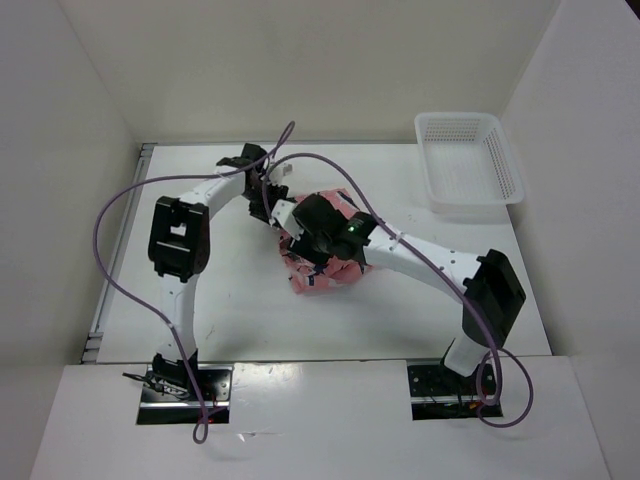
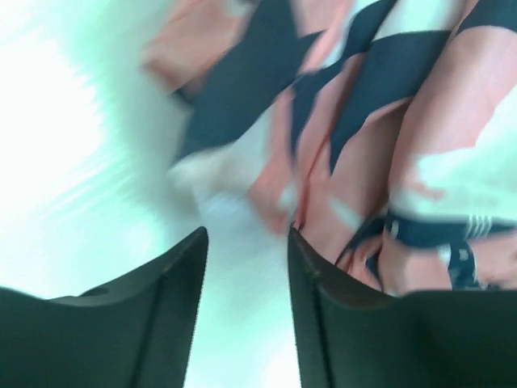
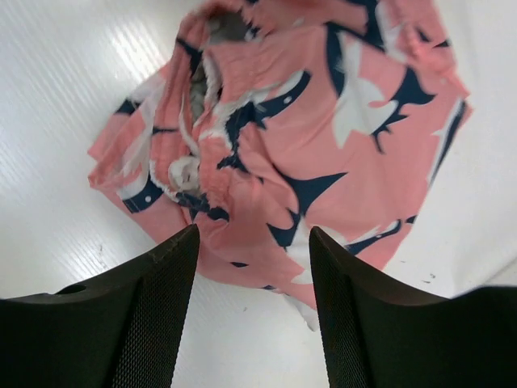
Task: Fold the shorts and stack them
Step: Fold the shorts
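Note:
The shorts [image 1: 325, 277] lie crumpled in a salmon-pink heap with navy and white shapes at the middle of the table. My right gripper [image 1: 305, 250] hovers over the heap and hides much of it from above. In the right wrist view the right gripper [image 3: 252, 238] stands open over the near edge of the shorts [image 3: 323, 137], nothing between its fingers. My left gripper [image 1: 272, 208] is at the heap's far left side. In the blurred left wrist view the left gripper [image 2: 246, 242] is open over bare table, the shorts [image 2: 363, 145] bunched just beyond and beside its right finger [image 2: 331, 315].
A white mesh basket [image 1: 468, 162] stands at the back right corner of the table [image 1: 200, 320]. White walls close in the table on the left, back and right. Purple cables loop from both arms over the left side and near the right base.

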Robot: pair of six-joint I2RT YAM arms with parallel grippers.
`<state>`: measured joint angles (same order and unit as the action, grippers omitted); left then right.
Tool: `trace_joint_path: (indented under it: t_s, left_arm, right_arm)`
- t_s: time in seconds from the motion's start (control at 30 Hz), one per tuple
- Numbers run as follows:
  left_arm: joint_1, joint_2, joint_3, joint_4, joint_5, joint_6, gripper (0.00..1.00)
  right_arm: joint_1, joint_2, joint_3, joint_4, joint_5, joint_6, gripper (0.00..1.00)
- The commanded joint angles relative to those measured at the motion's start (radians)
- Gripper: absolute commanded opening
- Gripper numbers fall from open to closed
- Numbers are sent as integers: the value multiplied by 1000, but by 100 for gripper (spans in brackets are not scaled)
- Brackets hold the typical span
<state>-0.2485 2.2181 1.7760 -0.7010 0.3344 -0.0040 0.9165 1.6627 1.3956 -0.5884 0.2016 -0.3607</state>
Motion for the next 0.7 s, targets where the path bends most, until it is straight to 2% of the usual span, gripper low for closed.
trace_joint_path:
  t_s: [0.0, 0.23, 0.37, 0.67]
  left_arm:
    - [29, -136, 65, -66, -6, 4, 53]
    - [-20, -187, 95, -184, 91, 4, 67]
    - [-80, -138, 25, -215, 71, 4, 70]
    - [-89, -69, 3, -215, 5, 4, 73]
  right_arm:
    - [4, -49, -94, 123, -30, -67, 62]
    - [-50, -40, -191, 219, -86, -123, 62]
    - [-50, -40, -237, 274, -108, -146, 62]
    - [-50, -40, -259, 280, -227, -167, 65]
